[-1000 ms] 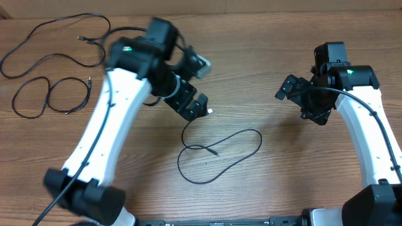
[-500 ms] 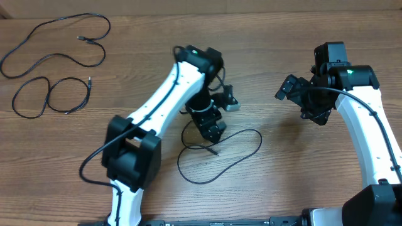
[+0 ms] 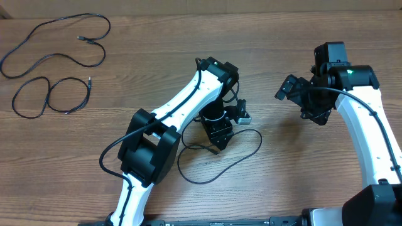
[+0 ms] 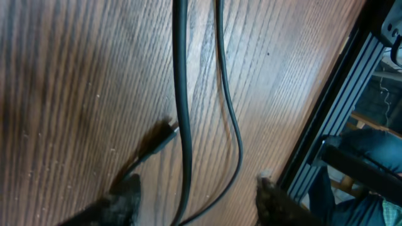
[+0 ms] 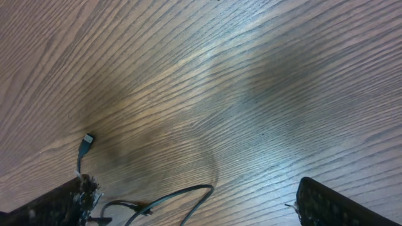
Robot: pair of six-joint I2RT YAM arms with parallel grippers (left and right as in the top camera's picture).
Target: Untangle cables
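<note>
Wooden table (image 3: 282, 182): left tool (image 4: 195, 201) half-open astride a black cable (image 4: 183, 94), gripping nothing; right tool (image 5: 191, 204) wide open, empty

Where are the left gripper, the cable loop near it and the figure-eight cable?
left gripper (image 3: 217, 145): overhead view, between its fingertips.
cable loop (image 3: 196, 182): overhead view, bottom of the loop.
figure-eight cable (image 3: 48, 95): overhead view, its crossing.

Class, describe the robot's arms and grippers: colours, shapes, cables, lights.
The left arm and right arm have white curved links and black joints. A black cable runs along each; a green light glows near each wrist. The left gripper and right gripper are black.
</note>
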